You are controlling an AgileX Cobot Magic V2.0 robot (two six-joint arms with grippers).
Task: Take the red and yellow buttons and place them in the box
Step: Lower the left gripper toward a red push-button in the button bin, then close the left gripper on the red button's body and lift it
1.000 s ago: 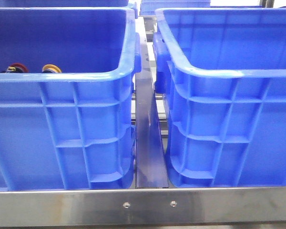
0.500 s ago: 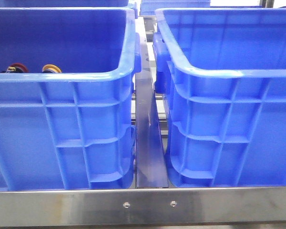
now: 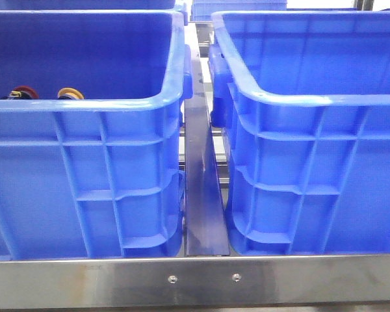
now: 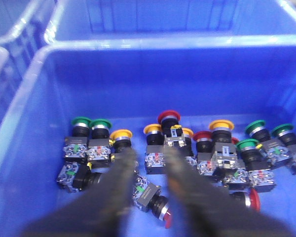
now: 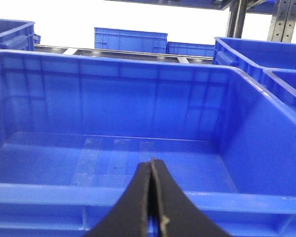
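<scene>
In the front view a dark-red button cap [image 3: 23, 90] and a yellow-orange button cap [image 3: 70, 93] peek over the near rim of the left blue crate [image 3: 84, 104]. The right blue crate, the box [image 3: 312, 101], stands beside it. Neither gripper shows in that view. In the left wrist view my left gripper [image 4: 149, 155] is open above several red [image 4: 168, 117], yellow [image 4: 121, 134] and green buttons on the crate floor. A red-capped button [image 4: 153, 195] lies on its side below the fingers. My right gripper [image 5: 151, 165] is shut and empty at the near rim of an empty blue crate [image 5: 64, 190].
A metal rail [image 3: 201, 195] runs between the two crates and a steel bar [image 3: 195, 279] crosses the front. Several green buttons [image 4: 91, 122] lie among the others. More blue crates [image 5: 130, 39] and shelf posts [image 5: 281, 19] stand behind.
</scene>
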